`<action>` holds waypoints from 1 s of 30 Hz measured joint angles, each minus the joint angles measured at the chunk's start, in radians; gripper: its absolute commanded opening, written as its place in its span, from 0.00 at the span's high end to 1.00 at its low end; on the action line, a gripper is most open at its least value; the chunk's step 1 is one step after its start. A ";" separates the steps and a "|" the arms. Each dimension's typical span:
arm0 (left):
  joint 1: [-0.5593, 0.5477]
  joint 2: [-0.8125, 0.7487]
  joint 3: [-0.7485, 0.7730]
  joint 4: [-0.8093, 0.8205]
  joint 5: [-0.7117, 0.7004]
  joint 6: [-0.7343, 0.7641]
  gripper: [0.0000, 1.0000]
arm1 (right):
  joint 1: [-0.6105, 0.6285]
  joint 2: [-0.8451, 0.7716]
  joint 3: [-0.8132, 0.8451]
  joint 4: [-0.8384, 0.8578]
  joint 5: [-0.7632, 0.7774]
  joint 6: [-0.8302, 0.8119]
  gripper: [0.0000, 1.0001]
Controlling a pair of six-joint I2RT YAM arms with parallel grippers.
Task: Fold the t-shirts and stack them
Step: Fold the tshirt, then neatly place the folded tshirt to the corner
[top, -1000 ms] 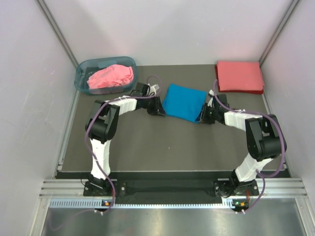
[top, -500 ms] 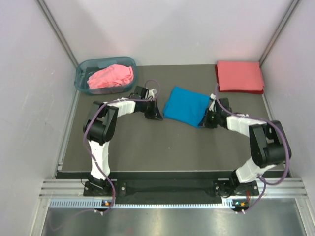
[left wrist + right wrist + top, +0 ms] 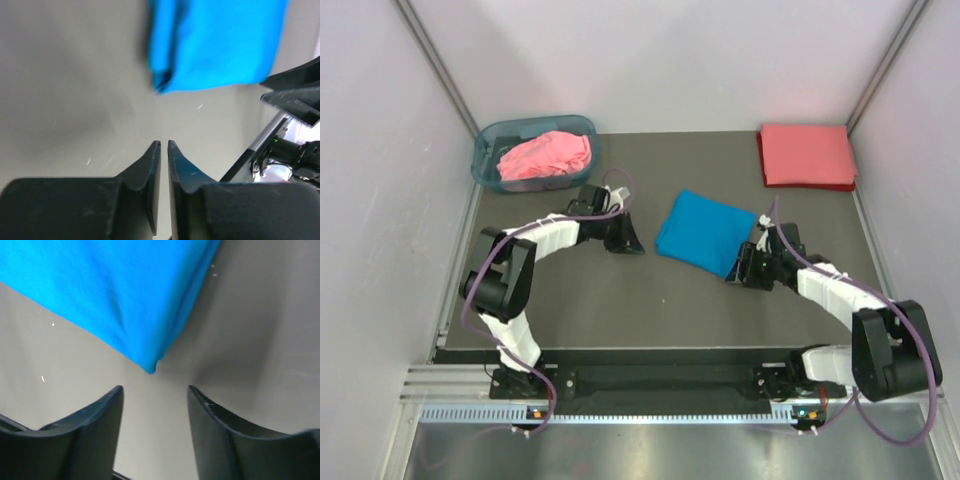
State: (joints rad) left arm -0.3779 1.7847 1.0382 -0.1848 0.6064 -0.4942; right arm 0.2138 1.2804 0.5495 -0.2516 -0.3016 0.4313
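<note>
blue t-shirt [image 3: 708,232] soft cloth, table [image 3: 620,290] matt (smooth)

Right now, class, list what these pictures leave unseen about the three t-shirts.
Blue t-shirt: both wrist views, cut off by the top edge, blurred.
Pink t-shirt: top view, underside hidden by the basket wall.
Coral-red t-shirt: top view, folds too small.

- Place: robot laboratory test cell.
- Plain white panel walls [image 3: 380,200] close in beyond and to either side of the left gripper [image 3: 631,244] and right gripper [image 3: 736,279].
- Dark bench mat [image 3: 620,300] lies beneath them; the aluminium rail [image 3: 450,382] behind carries both arm bases [image 3: 515,380].
</note>
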 measured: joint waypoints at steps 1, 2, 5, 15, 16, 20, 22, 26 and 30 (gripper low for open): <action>-0.002 0.007 0.022 0.004 0.008 0.003 0.81 | -0.002 -0.021 0.002 -0.019 0.012 -0.001 0.39; -0.006 0.016 0.047 0.009 0.014 0.007 0.80 | -0.008 -0.037 0.004 -0.031 0.020 0.000 0.36; -0.028 0.056 0.116 0.027 0.016 0.026 0.78 | -0.069 -0.062 0.037 -0.054 0.017 -0.012 0.27; -0.058 0.224 0.214 0.011 0.005 0.060 0.76 | -0.248 0.208 0.403 -0.005 -0.051 -0.110 0.22; -0.058 0.235 0.217 0.006 0.001 0.061 0.79 | -0.258 0.234 0.419 0.004 -0.060 -0.118 0.22; -0.056 0.253 0.226 -0.004 -0.007 0.064 1.00 | -0.286 0.341 0.455 0.021 -0.088 -0.135 0.22; -0.056 0.260 0.244 -0.007 -0.014 0.074 1.00 | -0.295 0.380 0.455 0.027 -0.103 -0.134 0.22; -0.055 0.269 0.275 -0.026 -0.045 0.077 1.00 | -0.300 0.397 0.424 0.050 -0.106 -0.098 0.21; -0.037 0.269 0.288 -0.058 -0.092 0.077 1.00 | -0.300 0.350 0.336 0.106 -0.080 -0.019 0.22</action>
State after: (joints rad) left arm -0.4149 2.0537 1.3262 -0.2428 0.5144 -0.4168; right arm -0.0864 1.6302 0.8860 -0.1452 -0.3820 0.4126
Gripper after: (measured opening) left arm 0.012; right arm 0.784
